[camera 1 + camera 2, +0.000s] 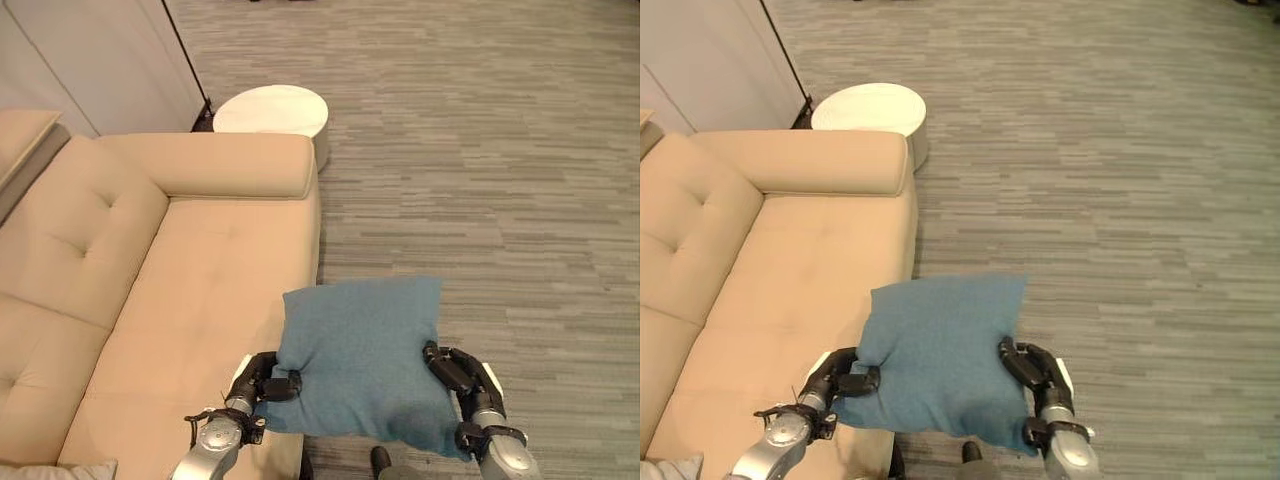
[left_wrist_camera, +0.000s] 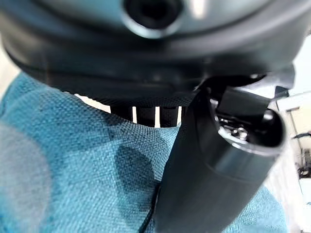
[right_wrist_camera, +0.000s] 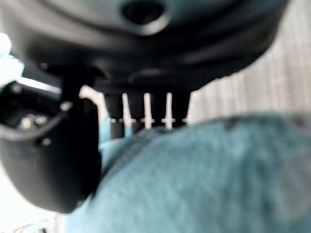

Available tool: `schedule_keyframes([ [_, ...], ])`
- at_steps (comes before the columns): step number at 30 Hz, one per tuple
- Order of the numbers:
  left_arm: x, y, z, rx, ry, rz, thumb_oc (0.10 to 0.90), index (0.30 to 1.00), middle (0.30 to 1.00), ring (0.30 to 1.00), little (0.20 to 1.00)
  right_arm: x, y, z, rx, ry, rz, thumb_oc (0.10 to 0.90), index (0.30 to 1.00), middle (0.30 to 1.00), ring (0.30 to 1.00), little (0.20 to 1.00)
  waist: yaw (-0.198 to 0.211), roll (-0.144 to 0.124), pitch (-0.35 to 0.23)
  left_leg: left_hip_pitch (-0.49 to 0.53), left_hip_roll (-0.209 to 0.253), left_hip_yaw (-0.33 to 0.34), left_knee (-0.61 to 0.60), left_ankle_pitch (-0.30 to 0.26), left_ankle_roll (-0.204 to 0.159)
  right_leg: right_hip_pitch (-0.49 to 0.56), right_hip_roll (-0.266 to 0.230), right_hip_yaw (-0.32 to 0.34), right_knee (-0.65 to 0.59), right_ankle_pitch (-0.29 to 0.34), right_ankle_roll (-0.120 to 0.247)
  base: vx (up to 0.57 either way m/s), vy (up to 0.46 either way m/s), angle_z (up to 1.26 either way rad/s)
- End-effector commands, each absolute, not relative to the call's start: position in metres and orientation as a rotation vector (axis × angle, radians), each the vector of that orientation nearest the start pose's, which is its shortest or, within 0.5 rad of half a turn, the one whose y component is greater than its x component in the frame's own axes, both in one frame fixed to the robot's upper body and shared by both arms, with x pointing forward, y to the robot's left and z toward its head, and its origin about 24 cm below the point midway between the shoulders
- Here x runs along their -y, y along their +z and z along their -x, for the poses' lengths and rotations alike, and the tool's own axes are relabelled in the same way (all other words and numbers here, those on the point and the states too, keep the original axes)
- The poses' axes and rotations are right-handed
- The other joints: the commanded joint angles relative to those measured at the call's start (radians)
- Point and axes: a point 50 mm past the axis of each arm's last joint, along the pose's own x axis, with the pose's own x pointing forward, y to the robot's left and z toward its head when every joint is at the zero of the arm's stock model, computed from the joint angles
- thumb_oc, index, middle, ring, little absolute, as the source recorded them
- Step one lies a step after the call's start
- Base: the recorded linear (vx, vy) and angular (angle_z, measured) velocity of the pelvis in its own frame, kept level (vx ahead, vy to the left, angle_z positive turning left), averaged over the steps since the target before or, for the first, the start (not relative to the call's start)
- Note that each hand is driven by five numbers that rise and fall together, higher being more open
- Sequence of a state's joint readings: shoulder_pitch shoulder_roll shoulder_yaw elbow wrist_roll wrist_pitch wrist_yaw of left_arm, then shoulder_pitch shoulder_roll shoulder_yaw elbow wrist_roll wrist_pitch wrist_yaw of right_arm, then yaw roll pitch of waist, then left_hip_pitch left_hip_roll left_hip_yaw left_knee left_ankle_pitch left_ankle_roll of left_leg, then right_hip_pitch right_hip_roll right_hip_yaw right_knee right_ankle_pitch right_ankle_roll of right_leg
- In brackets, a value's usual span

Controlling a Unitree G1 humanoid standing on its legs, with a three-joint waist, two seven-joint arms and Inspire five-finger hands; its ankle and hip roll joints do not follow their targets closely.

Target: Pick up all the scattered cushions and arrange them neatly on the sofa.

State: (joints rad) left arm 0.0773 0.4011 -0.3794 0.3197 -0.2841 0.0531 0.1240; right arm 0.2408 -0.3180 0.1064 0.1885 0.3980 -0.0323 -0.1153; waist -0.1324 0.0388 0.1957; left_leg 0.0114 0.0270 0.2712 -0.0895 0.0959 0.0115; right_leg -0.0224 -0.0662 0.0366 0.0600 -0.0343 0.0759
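A teal blue cushion hangs in the air at the sofa's front edge, partly over the seat and partly over the floor. My left hand pinches its left edge, thumb on top and fingers underneath. My right hand clamps the right edge the same way. The left wrist view has the thumb pressed into the teal cloth. Teal fabric also runs under my fingers in the right wrist view. The beige sofa lies to the left, with its armrest at the far end.
A round white side table stands beyond the sofa's armrest. White wall panels rise at the far left. A light grey cushion corner shows on the seat at the bottom left. Grey striped carpet spreads out to the right.
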Motion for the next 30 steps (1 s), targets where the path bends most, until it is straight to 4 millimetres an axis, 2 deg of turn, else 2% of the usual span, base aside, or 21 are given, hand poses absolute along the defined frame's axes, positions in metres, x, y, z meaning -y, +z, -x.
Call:
schedule_keyframes([
  [1,-0.129,-0.004,-0.236,-0.196,-0.260,-0.038,0.400,0.300,0.300,0.300,0.300,0.184,0.016,-0.223,-0.077,0.035,-0.081,0.400,0.300,0.300,0.300,0.300,0.025,-0.034,-0.028,0.024,0.027,-0.010,0.081,-0.135,-0.022,-0.040,0.018,-0.140,0.110,-0.039,0.056,-0.08,-0.080,-0.31],
  [3,-0.133,-0.001,-0.238,-0.187,-0.248,-0.041,0.400,0.300,0.300,0.300,0.300,0.183,0.018,-0.224,-0.072,0.036,-0.074,0.400,0.300,0.300,0.300,0.300,0.035,-0.032,-0.025,0.037,0.040,0.014,0.066,-0.135,-0.026,-0.083,-0.038,-0.238,0.123,-0.021,0.074,-0.04,-0.127,-0.61],
  [5,-0.134,0.001,-0.238,-0.176,-0.249,-0.033,0.400,0.300,0.300,0.300,0.300,0.183,0.020,-0.226,-0.059,0.034,-0.072,0.400,0.300,0.300,0.300,0.300,0.034,-0.026,-0.018,0.056,0.045,0.025,0.060,-0.142,-0.029,-0.109,-0.066,-0.293,0.111,-0.012,0.072,0.05,-0.125,-0.60],
  [7,-0.136,0.000,-0.237,-0.181,-0.254,-0.031,0.400,0.300,0.300,0.300,0.300,0.184,0.020,-0.226,-0.062,0.035,-0.071,0.400,0.300,0.300,0.300,0.300,0.036,-0.032,-0.029,0.064,0.037,0.032,0.088,-0.162,-0.030,-0.056,-0.069,-0.324,0.034,-0.011,0.060,0.11,-0.168,-0.03],
  [8,-0.136,-0.002,-0.234,-0.187,-0.243,-0.022,0.400,0.300,0.300,0.300,0.300,0.183,0.021,-0.227,-0.057,0.044,-0.067,0.400,0.300,0.300,0.300,0.300,0.044,-0.033,-0.041,0.064,0.042,0.040,0.152,-0.178,-0.035,-0.030,-0.061,-0.322,0.016,-0.012,0.043,0.16,-0.252,-0.04],
  [11,-0.135,-0.002,-0.235,-0.189,-0.238,0.006,0.400,0.300,0.300,0.300,0.300,0.186,0.026,-0.229,-0.036,0.049,-0.045,0.400,0.300,0.300,0.300,0.300,0.047,-0.034,-0.040,0.045,0.063,0.039,0.268,-0.210,-0.043,0.005,-0.046,-0.311,-0.002,-0.023,0.028,0.07,-0.149,-0.22],
  [17,-0.135,-0.002,-0.235,-0.189,-0.238,0.006,0.400,0.300,0.300,0.300,0.300,0.186,0.026,-0.229,-0.036,0.049,-0.045,0.400,0.300,0.300,0.300,0.300,0.047,-0.034,-0.040,0.045,0.063,0.039,0.269,-0.210,-0.043,0.005,-0.046,-0.311,-0.002,-0.023,0.028,0.01,-0.038,-0.05],
  [18,-0.131,0.000,-0.238,-0.179,-0.239,0.015,0.400,0.300,0.300,0.300,0.300,0.191,0.031,-0.230,-0.012,0.037,-0.034,0.400,0.300,0.300,0.300,0.300,0.047,-0.044,-0.034,0.009,0.095,0.040,0.391,-0.192,-0.064,0.046,-0.040,-0.316,-0.023,-0.035,0.014,0.28,-0.343,0.11],
  [19,-0.123,0.004,-0.242,-0.158,-0.248,0.028,0.400,0.300,0.300,0.300,0.300,0.199,0.032,-0.228,-0.019,0.006,-0.018,0.400,0.300,0.300,0.300,0.300,0.051,-0.054,-0.026,-0.093,0.083,0.018,0.475,-0.157,-0.073,0.119,-0.020,-0.306,-0.076,-0.049,-0.007,0.40,-0.366,0.19],
  [20,-0.121,0.004,-0.242,-0.160,-0.260,0.022,0.400,0.300,0.300,0.300,0.300,0.201,0.030,-0.226,-0.028,-0.005,-0.006,0.400,0.300,0.300,0.300,0.300,0.055,-0.059,-0.032,-0.122,0.061,0.033,0.410,-0.162,-0.060,0.137,-0.019,-0.304,-0.089,-0.050,0.001,0.42,-0.234,0.36],
  [22,-0.120,0.003,-0.241,-0.166,-0.272,0.016,0.400,0.300,0.300,0.300,0.300,0.204,0.029,-0.225,-0.031,-0.023,0.004,0.400,0.300,0.300,0.300,0.300,0.062,-0.051,-0.037,-0.156,0.047,0.064,0.307,-0.095,-0.066,0.158,0.000,-0.302,-0.100,-0.055,0.006,0.26,-0.029,0.64],
  [23,-0.120,0.003,-0.241,-0.167,-0.274,0.012,0.400,0.300,0.300,0.300,0.300,0.205,0.029,-0.225,-0.033,-0.029,0.003,0.400,0.300,0.300,0.300,0.300,0.060,-0.046,-0.041,-0.165,0.052,0.080,0.269,-0.088,-0.083,0.174,0.010,-0.299,-0.106,-0.068,0.012,0.14,-0.013,0.27],
  [24,-0.120,0.003,-0.241,-0.166,-0.273,0.011,0.400,0.300,0.300,0.300,0.300,0.205,0.029,-0.225,-0.032,-0.028,0.003,0.400,0.300,0.300,0.300,0.300,0.062,-0.047,-0.039,-0.168,0.054,0.094,0.257,-0.063,-0.075,0.164,0.010,-0.304,-0.105,-0.057,0.008,0.27,-0.007,-0.30],
  [25,-0.120,0.005,-0.241,-0.158,-0.268,0.020,0.400,0.300,0.300,0.300,0.300,0.204,0.031,-0.227,-0.016,-0.038,-0.010,0.400,0.300,0.300,0.300,0.300,0.063,-0.028,-0.040,-0.158,0.059,0.148,0.152,-0.025,-0.075,0.191,0.039,-0.297,-0.103,-0.077,0.007,0.15,0.002,-0.33],
  [26,-0.120,0.005,-0.241,-0.159,-0.268,0.020,0.400,0.300,0.300,0.300,0.300,0.204,0.031,-0.227,-0.016,-0.037,-0.010,0.400,0.300,0.300,0.300,0.300,0.064,-0.028,-0.039,-0.155,0.058,0.149,0.149,-0.023,-0.075,0.192,0.039,-0.297,-0.103,-0.077,0.007,0.37,0.040,-0.35],
  [27,-0.123,0.005,-0.241,-0.157,-0.255,0.023,0.400,0.300,0.300,0.300,0.300,0.199,0.032,-0.229,-0.010,-0.020,-0.005,0.400,0.300,0.300,0.300,0.300,0.064,-0.016,-0.060,-0.118,0.043,0.145,0.114,-0.023,-0.057,0.216,0.055,-0.286,-0.106,-0.092,0.008,0.26,0.052,-0.40],
  [29,-0.125,0.005,-0.240,-0.158,-0.248,0.023,0.400,0.300,0.300,0.300,0.300,0.196,0.031,-0.230,-0.013,-0.009,-0.004,0.400,0.300,0.300,0.300,0.300,0.069,-0.019,-0.070,-0.114,0.037,0.138,0.119,-0.025,-0.054,0.226,0.053,-0.276,-0.102,-0.102,0.008,0.27,0.059,-0.56],
  [30,-0.129,0.006,-0.240,-0.153,-0.232,0.025,0.400,0.300,0.300,0.300,0.300,0.192,0.030,-0.232,-0.015,0.014,0.003,0.400,0.300,0.300,0.300,0.300,0.082,-0.027,-0.088,-0.099,0.027,0.142,0.124,-0.042,-0.037,0.238,0.048,-0.262,-0.078,-0.122,0.011,0.26,0.079,-0.56],
])
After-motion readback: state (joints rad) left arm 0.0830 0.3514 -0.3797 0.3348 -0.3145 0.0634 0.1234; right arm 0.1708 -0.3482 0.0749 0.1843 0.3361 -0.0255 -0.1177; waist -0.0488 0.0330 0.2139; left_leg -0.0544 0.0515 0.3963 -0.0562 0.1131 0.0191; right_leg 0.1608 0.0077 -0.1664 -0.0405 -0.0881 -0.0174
